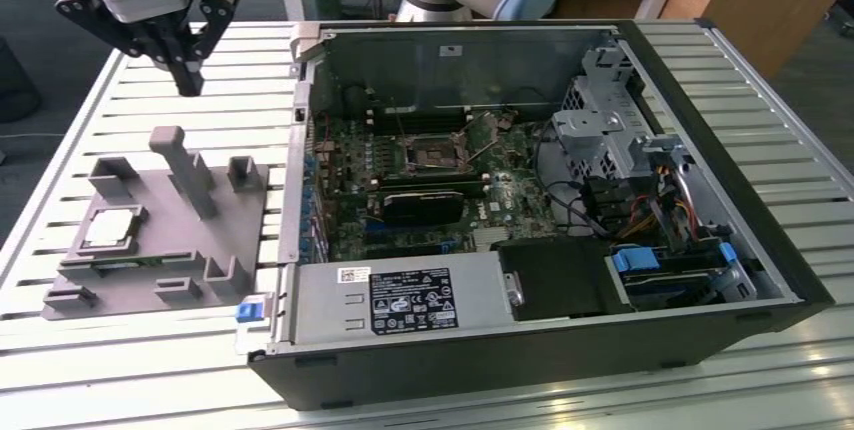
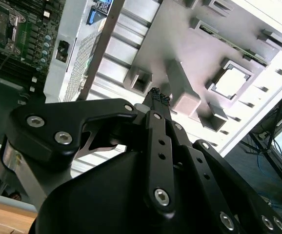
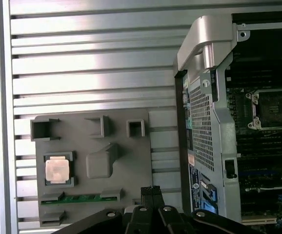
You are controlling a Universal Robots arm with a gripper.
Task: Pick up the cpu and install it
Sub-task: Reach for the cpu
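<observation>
The cpu (image 1: 111, 228) is a small silvery square chip lying flat in a recess of the grey plastic fixture (image 1: 187, 240), at the exterior view's left. It shows again in both wrist views, as the cpu (image 2: 232, 80) and the cpu (image 3: 57, 170). My gripper (image 1: 188, 78) hangs high above the slatted table, beyond the fixture's tall post and well apart from the chip. Its black fingertips (image 2: 158, 95) meet with nothing between them, so it is shut and holds nothing. The dark motherboard socket (image 1: 434, 155) inside the open computer case (image 1: 534, 200) stands bare.
The fixture carries upright posts (image 1: 187, 170) and a green memory stick (image 3: 80, 199) along one edge. The case's metal wall (image 3: 207, 97) rises between fixture and motherboard. A power supply (image 1: 400, 300), drive cage (image 1: 594, 130) and cables crowd the case. Desks stand behind the table.
</observation>
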